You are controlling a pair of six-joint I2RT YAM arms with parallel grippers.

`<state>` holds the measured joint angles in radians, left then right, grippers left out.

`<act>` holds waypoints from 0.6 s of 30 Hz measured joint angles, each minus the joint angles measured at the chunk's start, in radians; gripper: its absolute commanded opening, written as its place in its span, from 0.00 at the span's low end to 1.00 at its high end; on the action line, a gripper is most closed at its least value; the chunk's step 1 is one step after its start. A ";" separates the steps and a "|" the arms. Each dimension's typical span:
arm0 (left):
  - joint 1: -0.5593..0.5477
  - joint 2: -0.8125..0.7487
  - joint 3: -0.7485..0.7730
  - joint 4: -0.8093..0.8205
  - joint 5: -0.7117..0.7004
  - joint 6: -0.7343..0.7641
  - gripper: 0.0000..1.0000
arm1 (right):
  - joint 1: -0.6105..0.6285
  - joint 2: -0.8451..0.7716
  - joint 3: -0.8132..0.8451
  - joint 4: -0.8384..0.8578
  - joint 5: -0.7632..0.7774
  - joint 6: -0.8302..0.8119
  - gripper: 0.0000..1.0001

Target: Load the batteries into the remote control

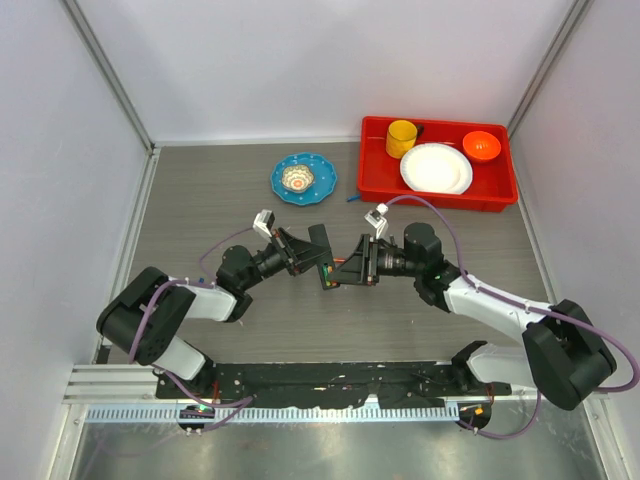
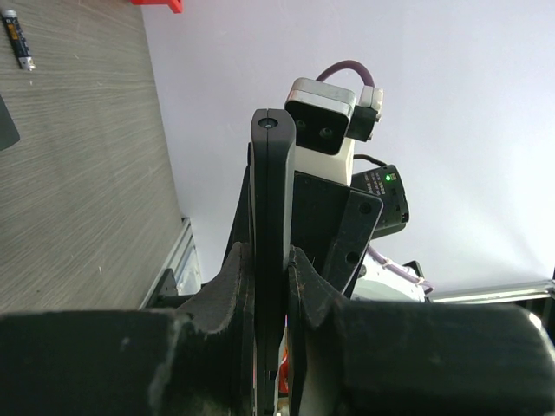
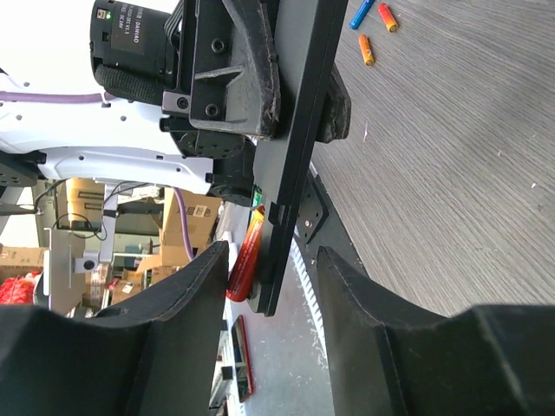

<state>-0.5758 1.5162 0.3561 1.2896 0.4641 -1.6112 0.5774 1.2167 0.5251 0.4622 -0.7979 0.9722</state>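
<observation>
The remote control (image 2: 271,191) is a slim black bar held edge-on, with my left gripper (image 2: 270,256) shut on it. In the top view the two grippers meet above the middle of the table, the remote control (image 1: 323,258) between them. My right gripper (image 3: 270,260) stands open, its fingers on either side of the remote's (image 3: 290,147) lower end without touching it. An orange-red battery (image 3: 245,256) lies along the remote's inner face there, close to my right gripper's left finger (image 3: 204,277). More batteries (image 3: 368,49) lie loose on the table beyond.
A blue plate (image 1: 304,178) with a small bowl sits at the back centre. A red tray (image 1: 378,170) at the back right holds a yellow cup, a white plate and an orange bowl. A dark battery (image 2: 19,39) and a flat black piece (image 2: 4,126) lie on the table.
</observation>
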 measured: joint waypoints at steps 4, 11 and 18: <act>0.000 -0.001 0.000 -0.001 -0.001 0.007 0.00 | -0.002 0.017 -0.001 0.031 -0.008 0.013 0.46; 0.000 -0.001 0.000 -0.004 -0.004 0.021 0.00 | -0.002 0.041 -0.004 0.069 -0.016 0.040 0.39; 0.000 -0.001 0.000 -0.005 -0.009 0.021 0.00 | -0.002 0.047 -0.006 0.092 -0.014 0.064 0.29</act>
<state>-0.5758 1.5150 0.3557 1.2842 0.4549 -1.5898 0.5755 1.2633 0.5194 0.5541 -0.8124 1.0363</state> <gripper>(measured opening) 0.156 0.343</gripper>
